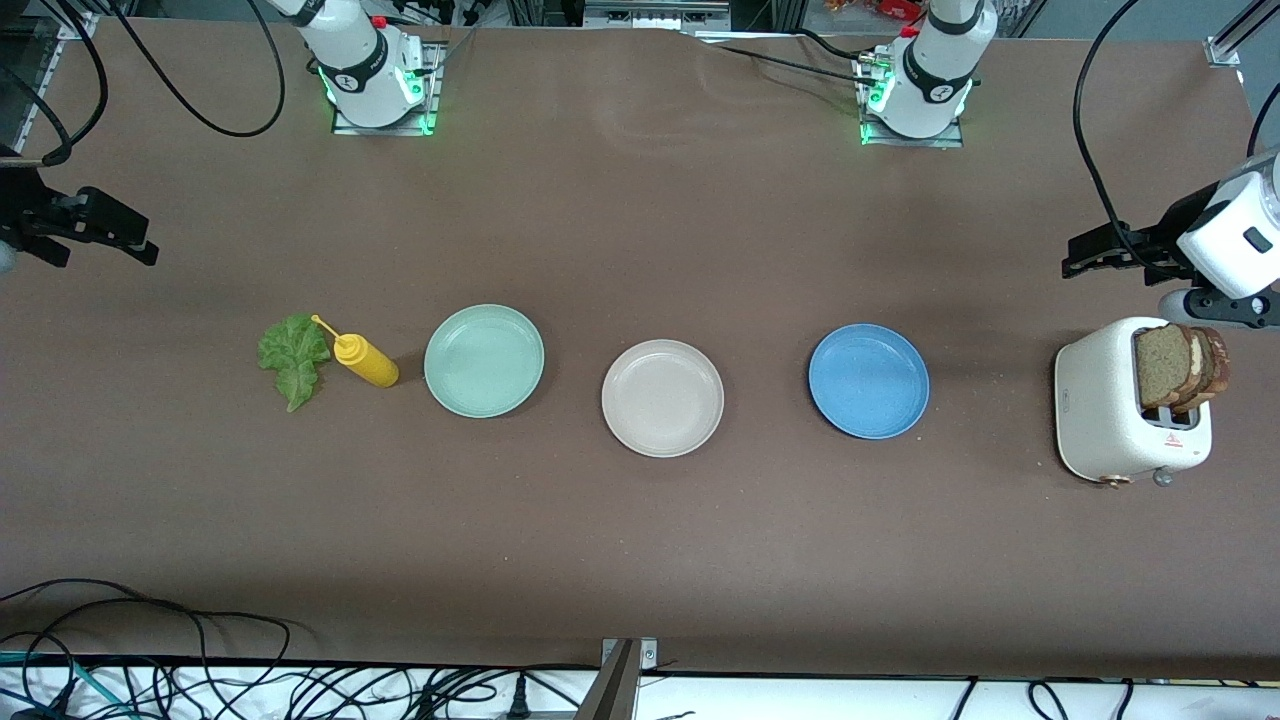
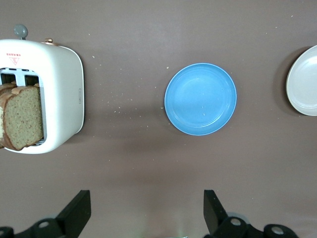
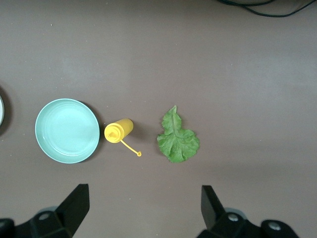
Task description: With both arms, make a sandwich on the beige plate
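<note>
The beige plate [image 1: 662,398] lies empty mid-table between a mint green plate and a blue plate; its edge also shows in the left wrist view [image 2: 304,82]. Brown bread slices [image 1: 1175,365] [image 2: 22,116] stand in a white toaster [image 1: 1105,425] at the left arm's end. A green lettuce leaf [image 1: 294,358] [image 3: 177,139] lies flat at the right arm's end. My left gripper [image 1: 1075,258] [image 2: 146,198] is open and empty, up in the air beside the toaster. My right gripper [image 1: 140,235] [image 3: 143,193] is open and empty, over bare table by the lettuce.
A yellow squeeze bottle [image 1: 365,360] [image 3: 119,131] lies beside the lettuce. The mint green plate [image 1: 484,360] [image 3: 67,130] and the blue plate [image 1: 868,380] [image 2: 200,99] are empty. Cables lie along the table edge nearest the front camera.
</note>
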